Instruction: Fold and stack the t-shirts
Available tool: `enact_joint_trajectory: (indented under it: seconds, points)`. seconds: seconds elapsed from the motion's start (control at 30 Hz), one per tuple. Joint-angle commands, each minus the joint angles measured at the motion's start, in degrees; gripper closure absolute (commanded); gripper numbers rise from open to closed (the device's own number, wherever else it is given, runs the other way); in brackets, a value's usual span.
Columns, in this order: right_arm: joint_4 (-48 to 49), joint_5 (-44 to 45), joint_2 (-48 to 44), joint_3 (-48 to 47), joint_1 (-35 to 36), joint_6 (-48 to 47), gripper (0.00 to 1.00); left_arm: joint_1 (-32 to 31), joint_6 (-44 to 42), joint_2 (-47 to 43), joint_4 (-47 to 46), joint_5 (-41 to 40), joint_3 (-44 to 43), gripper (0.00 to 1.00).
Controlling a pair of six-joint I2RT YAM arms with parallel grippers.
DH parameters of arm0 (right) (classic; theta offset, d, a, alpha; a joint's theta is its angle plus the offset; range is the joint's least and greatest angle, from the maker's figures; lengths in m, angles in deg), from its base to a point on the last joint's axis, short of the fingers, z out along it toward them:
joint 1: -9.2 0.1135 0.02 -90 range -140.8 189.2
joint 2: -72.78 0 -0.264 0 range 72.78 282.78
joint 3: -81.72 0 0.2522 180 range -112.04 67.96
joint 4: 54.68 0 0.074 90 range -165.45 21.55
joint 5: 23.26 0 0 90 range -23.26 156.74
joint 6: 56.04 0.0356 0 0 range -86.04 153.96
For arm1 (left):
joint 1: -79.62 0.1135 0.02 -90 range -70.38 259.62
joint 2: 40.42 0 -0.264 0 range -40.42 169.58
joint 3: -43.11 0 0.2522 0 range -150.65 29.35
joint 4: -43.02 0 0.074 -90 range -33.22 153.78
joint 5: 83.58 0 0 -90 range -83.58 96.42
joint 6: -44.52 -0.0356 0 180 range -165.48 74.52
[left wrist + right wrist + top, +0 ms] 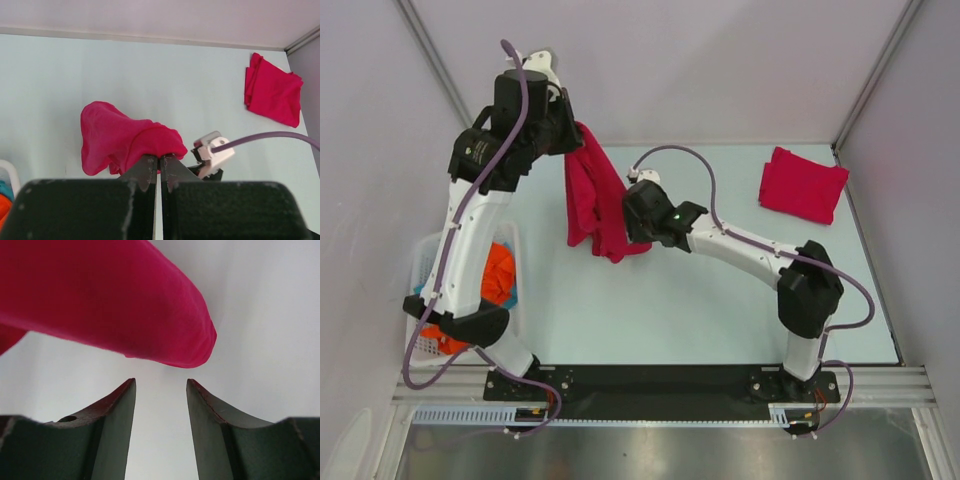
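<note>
Clamped between shut fingers of left gripper point(158, 167): hanging t-shirt point(592, 195), soft crimson cloth, raised over far left of worktop point(700, 300), drooping in limp rounded folds. Close by its lower end: right gripper point(160, 382), dark curved fingers apart, gripping nothing. At far right corner: folded t-shirt point(803, 184), flat, roughly square. Off left edge: white lattice basket point(423, 265), orange cloth point(498, 270) inside.

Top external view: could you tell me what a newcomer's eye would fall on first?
A crimson t-shirt hangs from the shut left end effector, left of centre. A folded t-shirt lies at the far right corner; the right end effector is open by the hanging one.
</note>
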Motion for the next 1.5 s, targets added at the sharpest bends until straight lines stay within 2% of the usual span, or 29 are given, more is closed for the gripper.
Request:
enact_joint_trajectory:
  seconds: [0.0,0.23,0.5,0.67,1.03,1.47]
  points:
    - [4.5,-1.1,3.6,1.3,1.4,2.1,0.50,0.6,-0.9,-3.9,-3.4,-1.1,1.1,1.00]
    - [4.8,-1.8,9.6,-2.9,3.3,1.8,0.50,0.6,-1.6,-4.8,-3.5,-0.2,3.0,1.00]
    - [2.2,0.0,12.3,-8.8,6.4,0.7,0.50,0.6,-1.8,-6.8,-5.8,0.5,8.3,1.00]
    - [1.8,1.0,12.7,-9.6,7.2,0.3,0.49,0.6,-1.7,-6.9,-6.3,1.3,8.7,1.00]
    - [0.7,2.9,20.7,-17.1,7.2,-2.2,0.50,0.6,-2.3,-8.3,-6.3,2.0,9.4,1.00]
    - [2.1,8.3,19.5,-14.8,7.2,-5.1,0.53,0.6,-2.6,-9.7,-6.6,2.3,10.8,1.00]
